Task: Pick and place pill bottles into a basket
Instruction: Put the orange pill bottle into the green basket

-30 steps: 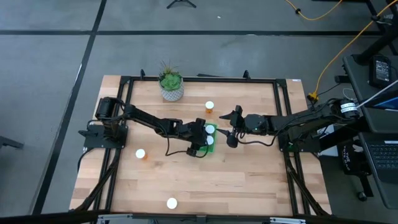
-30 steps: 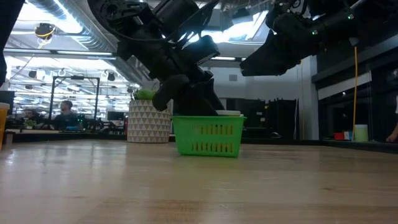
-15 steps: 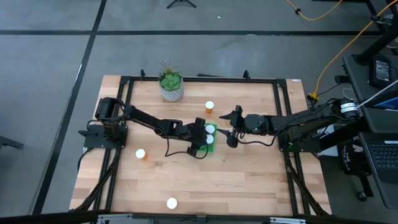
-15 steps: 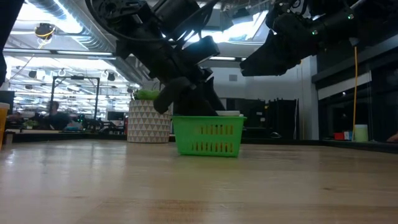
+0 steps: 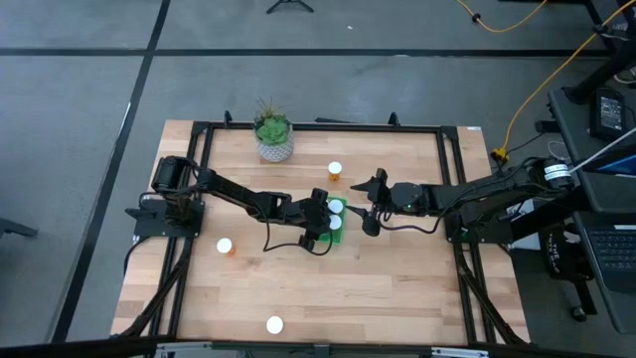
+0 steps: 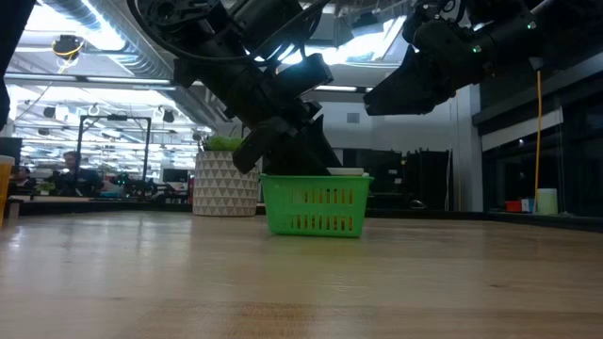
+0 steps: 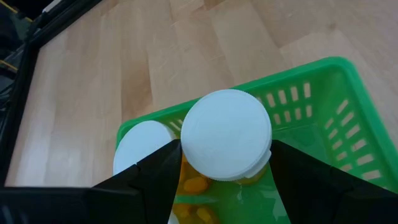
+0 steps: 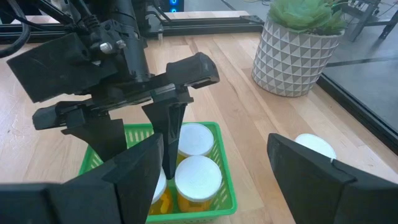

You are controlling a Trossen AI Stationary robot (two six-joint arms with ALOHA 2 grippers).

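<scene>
Left gripper (image 7: 224,163) over basket (image 5: 336,223), fingers pinching a bottle (image 7: 226,135) just above the green rim, beside another bottle (image 7: 144,148) inside. Right gripper (image 5: 370,202) spread empty just beside the basket's right edge. Loose bottles (image 5: 335,170), (image 5: 226,246), (image 5: 274,324) well apart on open table (image 5: 397,288).

The basket (image 5: 335,223) sits mid-tabletop (image 5: 397,288) with bottles (image 8: 198,175) standing inside. The left pincer (image 5: 323,223) hangs over it, the right pincer (image 5: 369,204) just beside. Behind stands a potted plant (image 5: 272,136); three more bottles (image 5: 335,170) lie scattered around.
</scene>
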